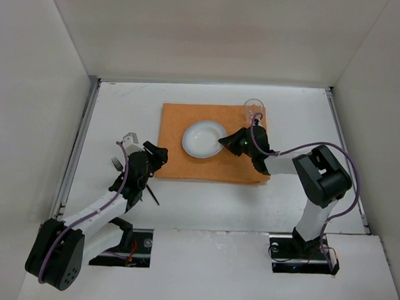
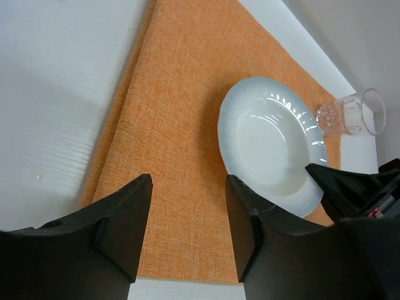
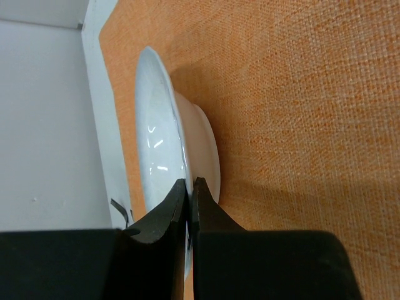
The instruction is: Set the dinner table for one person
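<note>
A white plate (image 1: 204, 138) lies on the orange placemat (image 1: 181, 119), which lies on the white dinner table (image 1: 301, 121). My right gripper (image 1: 223, 143) is shut on the plate's right rim. In the right wrist view its jaws (image 3: 189, 182) pinch the thin rim of the plate (image 3: 156, 125), whose base rests against the placemat (image 3: 300, 94). My left gripper (image 1: 161, 153) is open and empty over the placemat's left edge. In the left wrist view it (image 2: 187, 231) frames bare placemat (image 2: 175, 125), with the plate (image 2: 269, 144) ahead to the right.
A clear glass (image 1: 254, 108) stands at the placemat's far right corner; it also shows in the left wrist view (image 2: 353, 114). A fork (image 1: 117, 165) lies on the table left of the left arm. Metal side rails (image 1: 81, 138) bound the table.
</note>
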You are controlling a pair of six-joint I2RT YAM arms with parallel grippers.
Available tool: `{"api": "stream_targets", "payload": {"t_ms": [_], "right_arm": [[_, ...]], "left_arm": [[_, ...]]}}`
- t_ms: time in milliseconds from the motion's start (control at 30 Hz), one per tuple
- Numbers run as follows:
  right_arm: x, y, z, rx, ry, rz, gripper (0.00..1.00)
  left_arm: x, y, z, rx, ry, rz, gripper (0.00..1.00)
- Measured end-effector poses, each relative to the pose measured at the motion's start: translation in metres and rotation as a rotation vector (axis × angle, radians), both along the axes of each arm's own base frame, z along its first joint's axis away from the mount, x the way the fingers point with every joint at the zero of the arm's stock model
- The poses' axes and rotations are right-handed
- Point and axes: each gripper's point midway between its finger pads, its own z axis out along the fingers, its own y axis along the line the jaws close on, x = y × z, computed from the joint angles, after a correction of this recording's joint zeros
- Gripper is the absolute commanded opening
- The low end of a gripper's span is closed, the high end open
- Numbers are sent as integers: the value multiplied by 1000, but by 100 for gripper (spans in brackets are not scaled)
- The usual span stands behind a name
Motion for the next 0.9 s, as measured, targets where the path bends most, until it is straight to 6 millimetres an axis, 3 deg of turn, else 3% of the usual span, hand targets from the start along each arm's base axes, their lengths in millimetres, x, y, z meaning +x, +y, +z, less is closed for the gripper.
{"api": "stream_targets", "payload": {"t_ms": [100, 300, 433, 567, 700, 800, 900], "right_arm": [[5, -1, 1, 4, -2, -10, 7], [8, -5, 0, -5, -12, -30, 42], [7, -8, -3, -29, -10, -33, 54], [-3, -17, 8, -86, -29, -24, 63], [-11, -33, 39, -165, -101, -33, 68], [-16, -43, 60, -232, -161, -40, 68], [-27, -48, 63, -303, -184, -27, 62]], "left_arm": [[-1, -1, -5, 11, 16, -2, 45], [-2, 3, -14, 46, 42, 12, 41], [-3, 7, -21, 90, 75, 28, 41], [-6, 13, -21, 144, 98, 56, 41], [-10, 21, -8, 202, 114, 97, 41], [-16, 28, -1, 231, 131, 120, 39], [-31, 39, -10, 271, 194, 139, 36]]}}
